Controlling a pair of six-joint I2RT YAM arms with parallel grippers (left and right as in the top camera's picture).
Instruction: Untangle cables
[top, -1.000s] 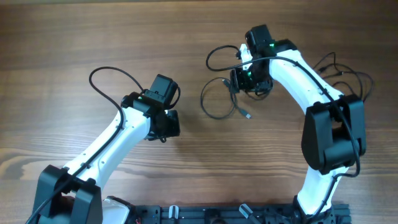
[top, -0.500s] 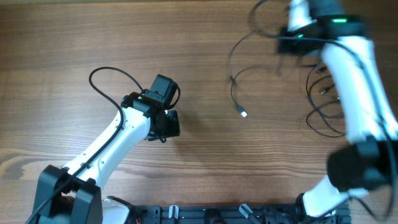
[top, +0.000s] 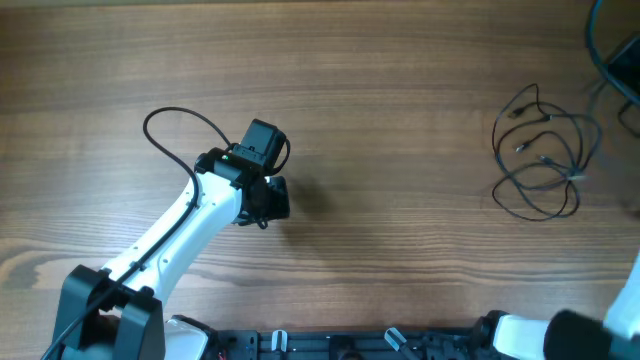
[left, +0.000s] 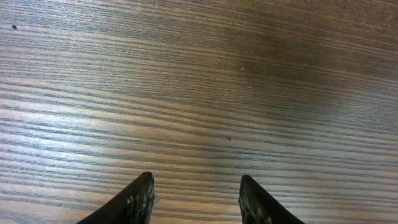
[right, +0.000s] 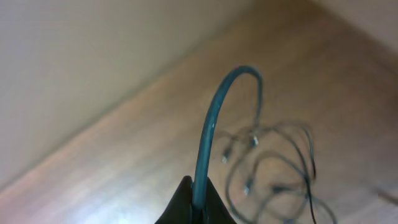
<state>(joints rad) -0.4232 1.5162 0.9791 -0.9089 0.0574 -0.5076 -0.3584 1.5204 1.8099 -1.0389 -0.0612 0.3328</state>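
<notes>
Cables (top: 545, 160) lie in loose, overlapping loops on the right side of the table (top: 400, 80), somewhat toward the far edge, with a few small plug ends showing among the loops. From my seat the bunch looks flat on the wood, and nothing is touching it in the overhead view.

On my right wrist camera the right gripper (right: 196, 198) has its fingers pressed together around one strand (right: 214, 112), a dark bluish wire that rises from the tips, arches over and drops toward the bunch below. That picture is blurred, so I cannot tell whether the strand joins the loops or only passes in front of them. The gripper itself is at the upper right edge of the overhead view.

My left gripper (left: 196, 180) sits left of centre, well apart from the cables. Its fingers are partly spread with only bare wood grain between them; it has hold of nothing. The thicker black lead looping beside that arm belongs to the arm.
</notes>
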